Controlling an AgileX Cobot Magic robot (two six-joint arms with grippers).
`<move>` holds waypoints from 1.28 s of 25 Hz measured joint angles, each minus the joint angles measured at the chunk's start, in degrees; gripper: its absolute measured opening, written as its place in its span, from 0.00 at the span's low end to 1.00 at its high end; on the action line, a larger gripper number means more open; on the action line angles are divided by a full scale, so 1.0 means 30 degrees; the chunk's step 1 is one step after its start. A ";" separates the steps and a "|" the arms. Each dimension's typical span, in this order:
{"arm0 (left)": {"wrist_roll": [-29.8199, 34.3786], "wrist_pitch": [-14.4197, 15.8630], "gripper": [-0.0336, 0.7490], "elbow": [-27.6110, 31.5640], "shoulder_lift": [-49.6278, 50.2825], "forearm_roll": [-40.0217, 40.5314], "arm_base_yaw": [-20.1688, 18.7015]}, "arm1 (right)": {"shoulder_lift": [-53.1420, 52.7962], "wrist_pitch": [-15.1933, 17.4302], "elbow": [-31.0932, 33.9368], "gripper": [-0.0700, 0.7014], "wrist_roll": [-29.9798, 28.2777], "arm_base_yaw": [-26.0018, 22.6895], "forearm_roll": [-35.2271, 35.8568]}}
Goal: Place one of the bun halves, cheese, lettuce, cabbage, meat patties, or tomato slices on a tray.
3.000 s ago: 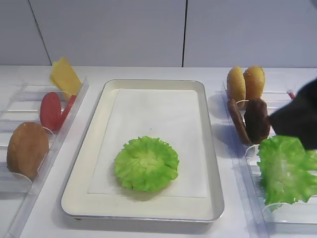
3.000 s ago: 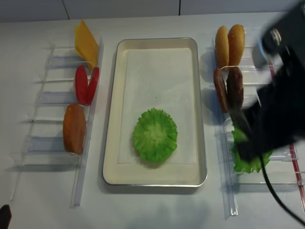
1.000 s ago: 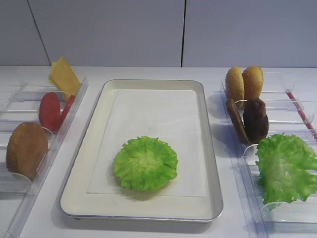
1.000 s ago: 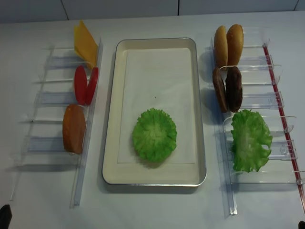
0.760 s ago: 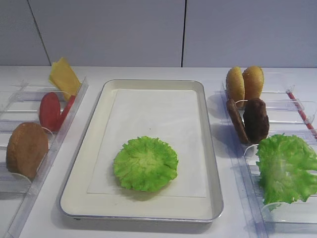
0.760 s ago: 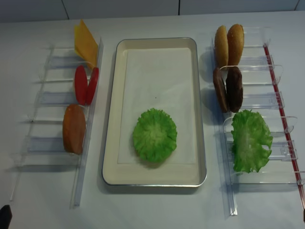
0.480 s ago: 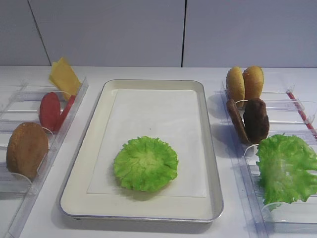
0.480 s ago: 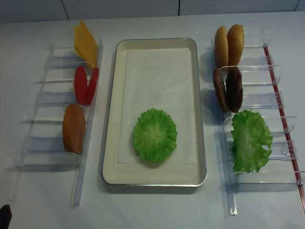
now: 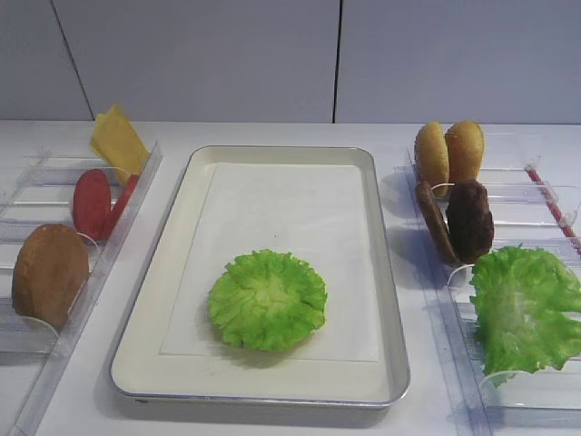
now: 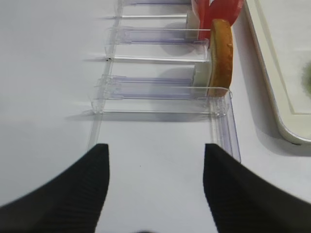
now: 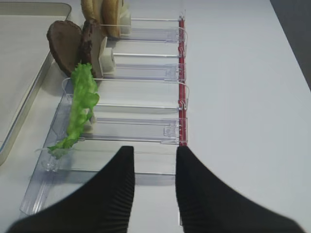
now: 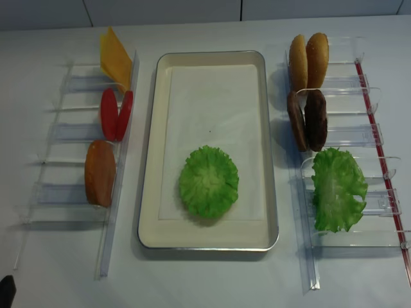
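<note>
Going left to right: the left bin rack (image 12: 70,131) held the cheese (image 12: 115,58) at the far end, then the tomato slices (image 12: 115,114), then one of the bun halves (image 12: 100,173) nearest, all standing on edge. The left gripper (image 10: 155,160) hung over bare table near that rack, jaws spread wide with nothing between them.

In the middle, the lettuce (image 12: 209,181) lay flat on the paper liner in the near half of the tray (image 12: 273,192), so that piece looked placed already.

On the right, more buns (image 12: 307,61) sat far, the meat patties (image 12: 307,119) in the middle, and the loose cabbage leaf (image 12: 337,189) nearest. The right gripper (image 11: 154,170) hung by the near end of that rack, fingers apart with a narrow gap, holding nothing.

The lettuce looked light, soft and floppy, ruffles easy to crush. I'd pinch the rim gently, not the centre.
</note>
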 joint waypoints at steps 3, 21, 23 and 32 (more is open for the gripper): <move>0.0000 0.0000 0.57 0.0000 0.0000 0.0000 0.0000 | 0.0000 0.0000 0.0000 0.40 -0.0073 -0.0176 0.0000; 0.0000 0.0000 0.57 0.0000 0.0000 0.0000 0.0000 | 0.0000 0.0000 0.0000 0.27 -0.0073 -0.0433 0.0000; 0.0000 0.0000 0.57 0.0000 0.0000 0.0000 0.0000 | 0.0000 0.0000 0.0000 0.26 -0.0073 -0.0857 0.0000; 0.0000 0.0000 0.57 0.0000 0.0000 0.0000 0.0000 | 0.0000 0.0000 0.0000 0.26 -0.0073 -0.1165 0.0000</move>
